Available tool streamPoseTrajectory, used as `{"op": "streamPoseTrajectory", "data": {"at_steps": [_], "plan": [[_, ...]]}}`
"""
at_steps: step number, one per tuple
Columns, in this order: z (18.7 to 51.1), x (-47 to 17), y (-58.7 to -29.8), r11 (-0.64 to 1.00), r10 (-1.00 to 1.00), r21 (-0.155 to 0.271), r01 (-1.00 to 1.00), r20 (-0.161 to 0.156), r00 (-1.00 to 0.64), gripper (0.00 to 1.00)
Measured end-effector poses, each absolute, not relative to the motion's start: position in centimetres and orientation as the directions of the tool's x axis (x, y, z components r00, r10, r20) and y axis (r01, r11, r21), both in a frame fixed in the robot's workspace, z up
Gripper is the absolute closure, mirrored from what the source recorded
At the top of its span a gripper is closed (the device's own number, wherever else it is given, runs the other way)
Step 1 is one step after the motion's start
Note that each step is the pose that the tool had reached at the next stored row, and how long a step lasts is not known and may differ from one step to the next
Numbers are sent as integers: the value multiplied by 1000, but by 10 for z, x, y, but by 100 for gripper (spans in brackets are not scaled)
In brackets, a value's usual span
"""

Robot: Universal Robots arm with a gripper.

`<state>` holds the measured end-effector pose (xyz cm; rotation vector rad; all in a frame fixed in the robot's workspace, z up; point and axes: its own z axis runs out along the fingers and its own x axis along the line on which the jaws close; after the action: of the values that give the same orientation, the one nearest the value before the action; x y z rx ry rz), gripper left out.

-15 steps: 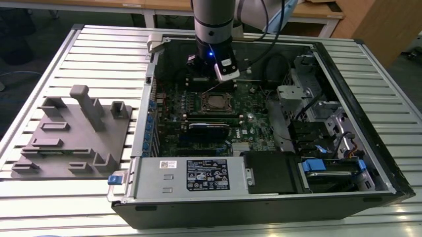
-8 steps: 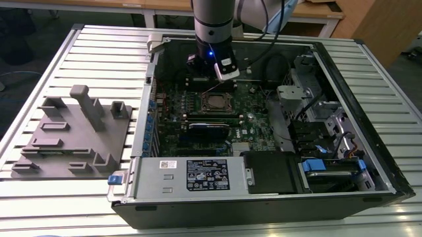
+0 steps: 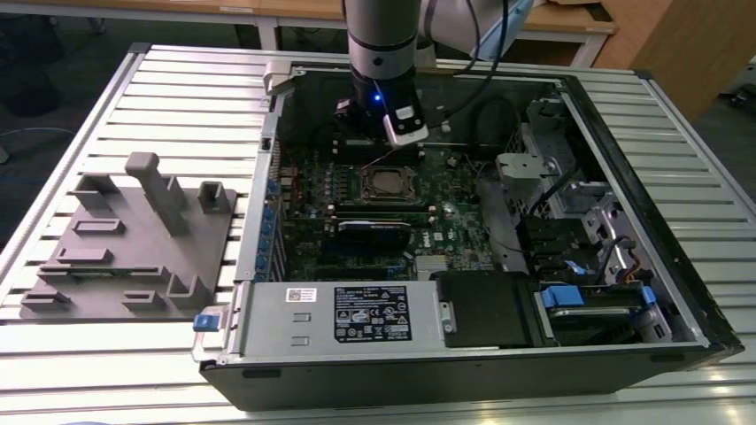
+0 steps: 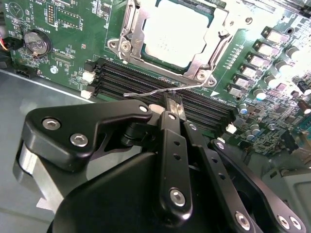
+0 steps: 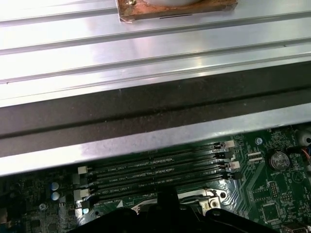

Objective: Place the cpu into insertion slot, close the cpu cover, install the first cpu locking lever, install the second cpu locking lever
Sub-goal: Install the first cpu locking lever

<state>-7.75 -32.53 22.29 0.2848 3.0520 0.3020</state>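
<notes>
Fingers [image 4: 167,127] of the gripper [image 4: 171,100] are pressed together, their tips meeting the thin wire locking lever [image 4: 146,92] over the black memory slots [image 4: 141,77]; whether they pinch it is unclear. Just beyond, the cpu [image 4: 177,31] sits in the insertion slot [image 3: 367,184] under the closed cpu cover [image 4: 138,39], whose far edge is cut off in the second wrist view. The computer case wall [image 5: 146,141] runs just past the memory slots. The white label on the power supply [image 3: 354,312] is too small to read.
</notes>
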Motion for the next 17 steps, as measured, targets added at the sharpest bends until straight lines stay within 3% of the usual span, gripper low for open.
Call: {"op": "streamPoseTrajectory", "data": {"at_steps": [17], "plan": [[215, -76, -325, 957, 222, 200, 208, -47, -974, 89]]}}
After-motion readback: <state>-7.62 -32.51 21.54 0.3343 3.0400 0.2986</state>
